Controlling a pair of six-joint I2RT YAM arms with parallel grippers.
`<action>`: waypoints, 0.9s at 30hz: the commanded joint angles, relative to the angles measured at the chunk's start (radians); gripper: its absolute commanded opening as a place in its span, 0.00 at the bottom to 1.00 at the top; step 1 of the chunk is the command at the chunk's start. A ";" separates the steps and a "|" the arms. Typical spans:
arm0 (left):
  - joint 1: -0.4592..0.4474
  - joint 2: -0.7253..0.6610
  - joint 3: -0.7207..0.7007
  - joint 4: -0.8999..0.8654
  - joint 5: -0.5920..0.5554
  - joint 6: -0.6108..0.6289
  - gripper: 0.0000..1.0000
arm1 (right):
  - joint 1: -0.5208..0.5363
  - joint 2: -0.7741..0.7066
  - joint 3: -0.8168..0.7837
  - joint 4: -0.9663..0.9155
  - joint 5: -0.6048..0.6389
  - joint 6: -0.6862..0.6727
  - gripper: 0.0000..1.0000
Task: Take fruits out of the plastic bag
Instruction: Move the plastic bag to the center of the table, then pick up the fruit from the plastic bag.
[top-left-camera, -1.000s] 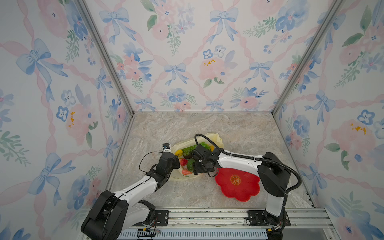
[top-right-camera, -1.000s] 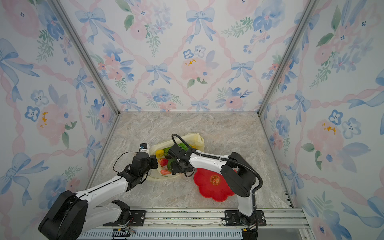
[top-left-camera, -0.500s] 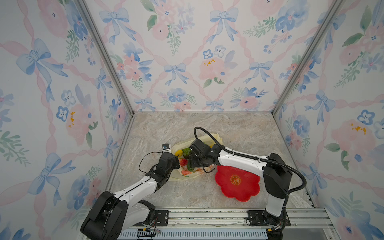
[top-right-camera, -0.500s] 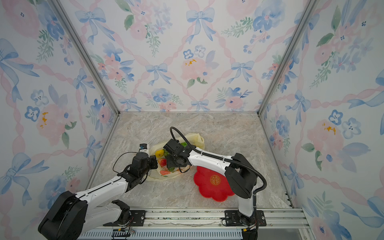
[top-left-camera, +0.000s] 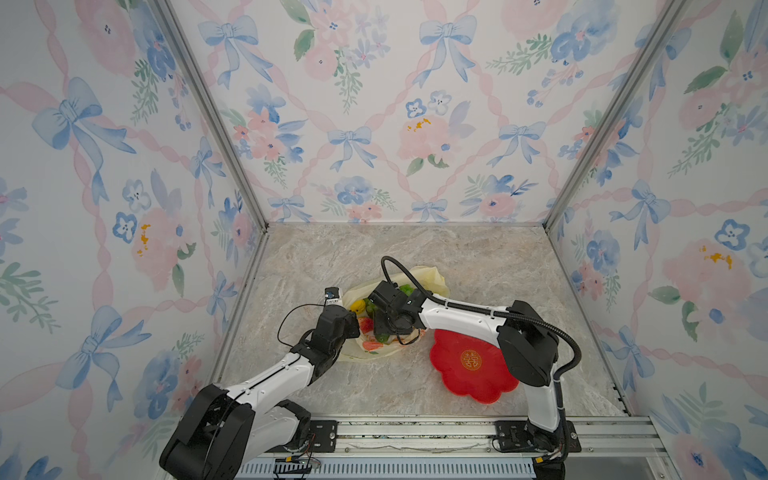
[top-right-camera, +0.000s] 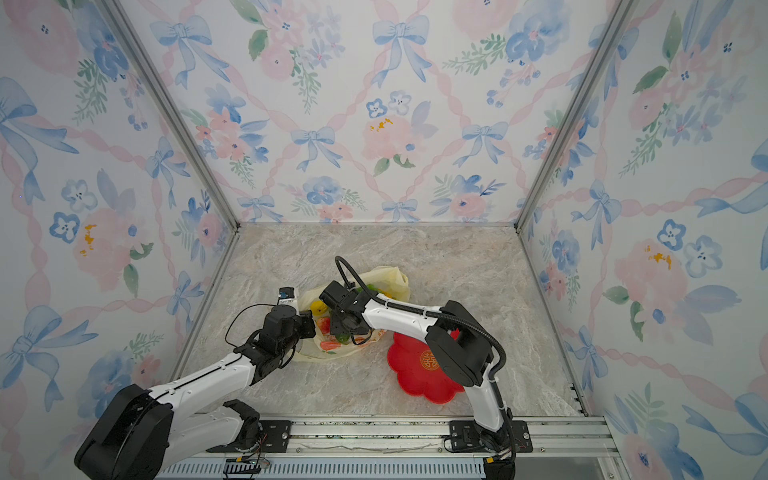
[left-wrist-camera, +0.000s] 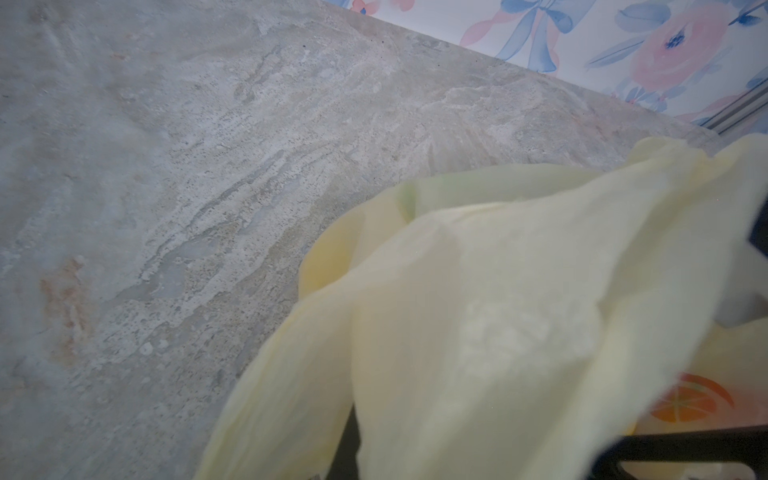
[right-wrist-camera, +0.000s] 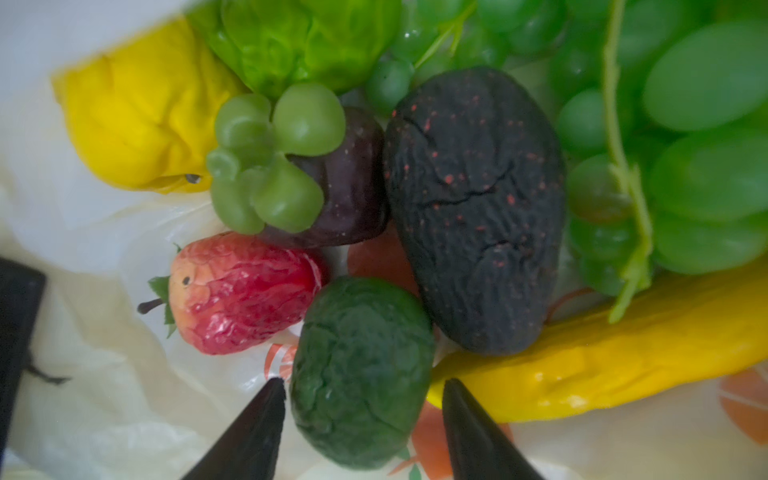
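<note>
The pale yellow plastic bag (top-left-camera: 430, 277) (top-right-camera: 390, 275) lies open on the marble floor with the fruits inside. My right gripper (right-wrist-camera: 363, 384) (top-left-camera: 384, 328) reaches into its mouth, open, one finger on each side of a bumpy dark green fruit (right-wrist-camera: 361, 365), not touching it. Beside that fruit lie a dark avocado (right-wrist-camera: 478, 208), a red strawberry (right-wrist-camera: 245, 291), a yellow banana (right-wrist-camera: 623, 365), a lemon (right-wrist-camera: 141, 116) and green grapes (right-wrist-camera: 706, 166). My left gripper (top-left-camera: 351, 325) (top-right-camera: 307, 324) is shut on the bag's left edge. In the left wrist view bag film (left-wrist-camera: 498, 311) hides its jaws.
A red flower-shaped plate (top-left-camera: 469, 376) (top-right-camera: 419, 376) lies just right of the bag, partly under my right arm. Flowered walls close in the floor on three sides, and a metal rail runs along the front edge.
My right gripper has moved a little left, deeper into the bag's mouth, and its jaws have narrowed slightly. The left arm has held still.
</note>
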 joint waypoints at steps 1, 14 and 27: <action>-0.005 -0.012 -0.009 0.011 0.010 -0.002 0.09 | 0.009 0.033 0.033 -0.034 0.032 0.019 0.64; -0.004 -0.025 -0.014 0.012 0.002 -0.003 0.09 | 0.005 0.095 0.049 -0.021 0.019 0.014 0.54; -0.005 -0.025 -0.045 0.066 -0.020 0.040 0.08 | -0.022 0.081 -0.008 0.063 -0.017 -0.059 0.38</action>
